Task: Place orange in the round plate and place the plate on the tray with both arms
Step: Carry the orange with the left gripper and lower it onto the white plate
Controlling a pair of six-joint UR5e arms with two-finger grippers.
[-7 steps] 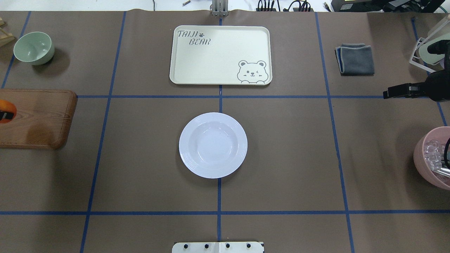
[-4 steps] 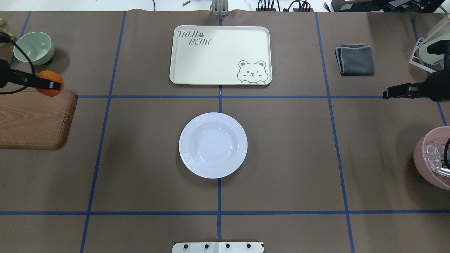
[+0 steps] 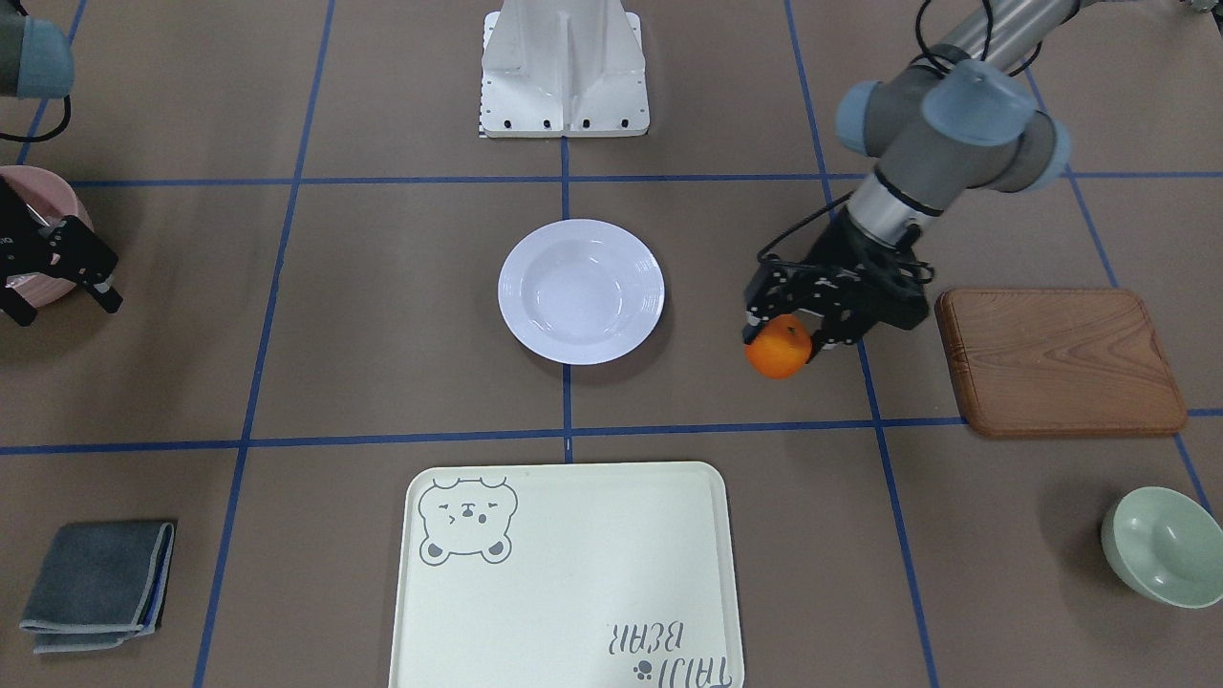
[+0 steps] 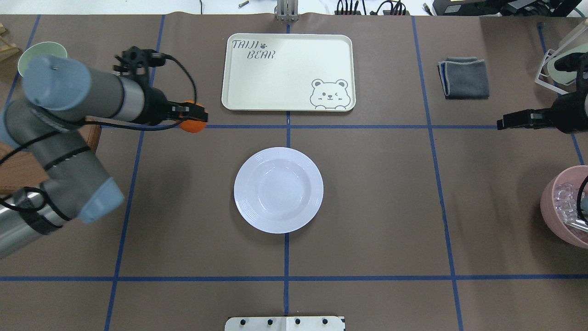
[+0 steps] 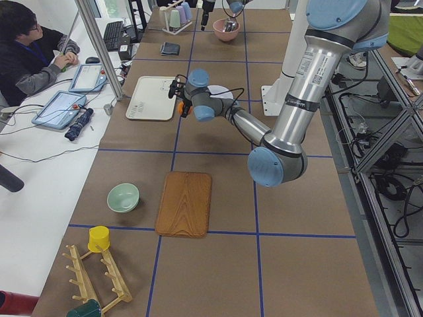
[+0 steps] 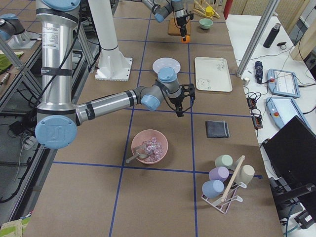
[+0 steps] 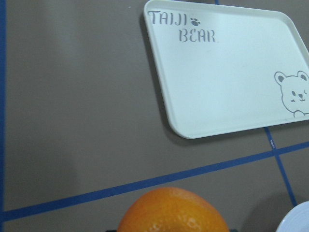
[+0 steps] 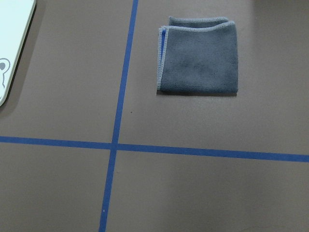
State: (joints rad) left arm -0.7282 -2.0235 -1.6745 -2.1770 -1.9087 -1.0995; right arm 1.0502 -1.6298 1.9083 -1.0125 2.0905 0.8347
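My left gripper [image 4: 193, 116] is shut on the orange [image 4: 193, 124] and holds it above the table, left of the tray's near-left corner and up-left of the round plate. The front view shows the orange [image 3: 779, 348] between the black fingers, clear of the plate [image 3: 581, 291]. The white round plate [image 4: 278, 190] sits empty at the table's centre. The cream bear tray [image 4: 288, 72] lies empty beyond it. In the left wrist view the orange [image 7: 174, 212] fills the bottom edge, with the tray [image 7: 227, 72] ahead. My right gripper [image 3: 62, 304] hovers open and empty at the far right.
A wooden board [image 3: 1061, 361] and a pale green bowl [image 3: 1161, 559] lie on my left side. A folded grey cloth [image 4: 464, 77] lies right of the tray. A pink bowl [image 4: 565, 207] with clear pieces and a cup rack [image 4: 560, 59] stand at the right edge.
My left arm has carried the orange rightward, from over the wooden board to a spot near the tray's near-left corner. The right gripper has barely moved.
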